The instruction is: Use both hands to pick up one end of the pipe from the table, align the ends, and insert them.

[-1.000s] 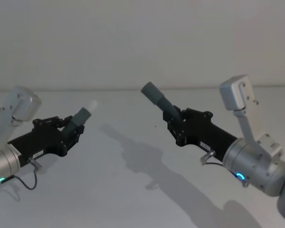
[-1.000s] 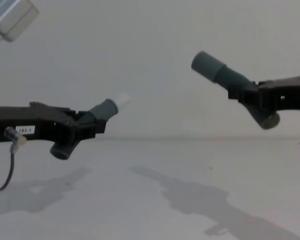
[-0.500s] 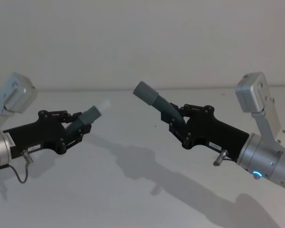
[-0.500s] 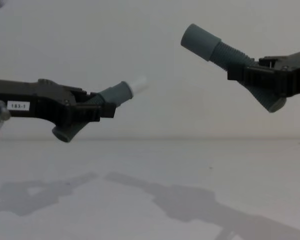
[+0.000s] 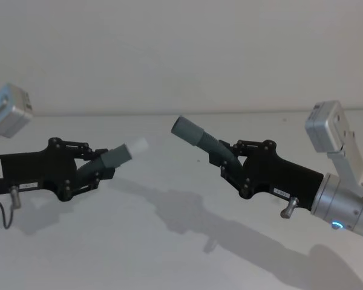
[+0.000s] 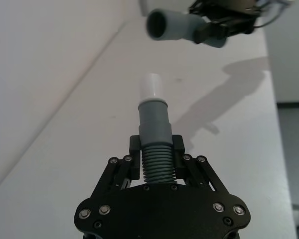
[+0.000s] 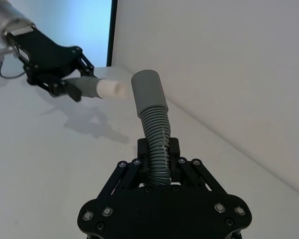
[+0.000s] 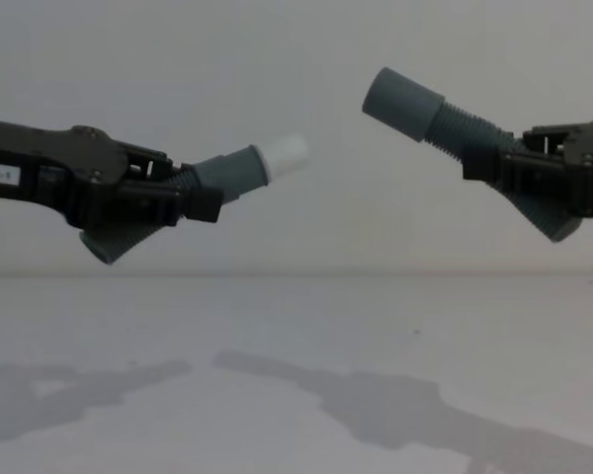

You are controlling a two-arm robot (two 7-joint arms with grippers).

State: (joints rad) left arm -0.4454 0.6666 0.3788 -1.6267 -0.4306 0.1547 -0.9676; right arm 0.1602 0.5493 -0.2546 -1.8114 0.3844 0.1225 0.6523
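Both grippers hold pipe pieces in the air above the white table (image 5: 169,248). My left gripper (image 5: 100,171) (image 8: 193,202) (image 6: 156,149) is shut on the ribbed part of one pipe piece (image 5: 117,156) (image 6: 154,132), whose white tapered tip (image 5: 137,146) (image 8: 285,154) points up and to the right. My right gripper (image 5: 224,163) (image 8: 489,163) (image 7: 158,149) is shut on the other ribbed piece (image 5: 207,144) (image 7: 155,127), whose wide grey socket (image 5: 184,128) (image 8: 401,103) points up and to the left. The two ends face each other with a gap between them, the socket a little higher.
The arms' shadows lie on the table (image 8: 277,336) below the pieces. A plain pale wall (image 5: 181,54) rises behind the table's far edge. The silver-grey right arm (image 5: 345,205) comes in from the lower right.
Both grippers rose a little higher and moved inward. The white tip travelled up and right, the socket left, so the gap between the ends has narrowed.
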